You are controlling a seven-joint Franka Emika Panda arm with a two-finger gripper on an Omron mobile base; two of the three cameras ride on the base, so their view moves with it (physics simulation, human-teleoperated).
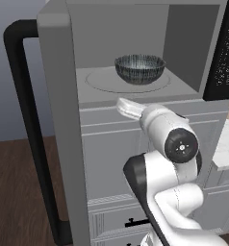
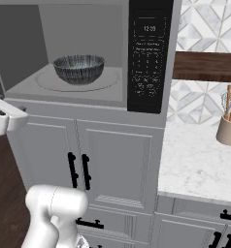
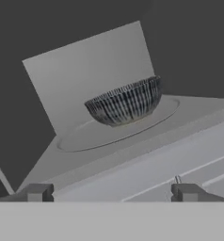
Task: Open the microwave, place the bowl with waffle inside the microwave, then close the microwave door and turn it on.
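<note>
Standing with its jaws spread wide and nothing between them, the gripper touched nothing; in the hand view its two dark fingertips rose well apart at the bottom, with bare space from one to the other. One bowl, small, dark and finely striped in blue-grey, sat upright on the round turntable plate inside the microwave, touching the plate and standing roughly at its middle. Seen along the gripper, the bowl lay ahead of the fingertips and higher in the view, inside the cavity and well apart from them, past the front sill of the oven; the picture was rolled, so the floor of the cavity ran at a slant. Whether anything lay in the bowl could not be told from these angles. The one microwave door stood swung open on the left, its single long black bar handle upright beside it in the left base view. One black button panel ran down the right side of the oven. Below the microwave were grey panelled cabinets, two of whose doors met at a pair of short black upright handles. To the right, a white marble counter carried one beige utensil holder with wooden tools standing in it. The white arm rose in front of the cabinets, its wrist level with the sill under the cavity.
</note>
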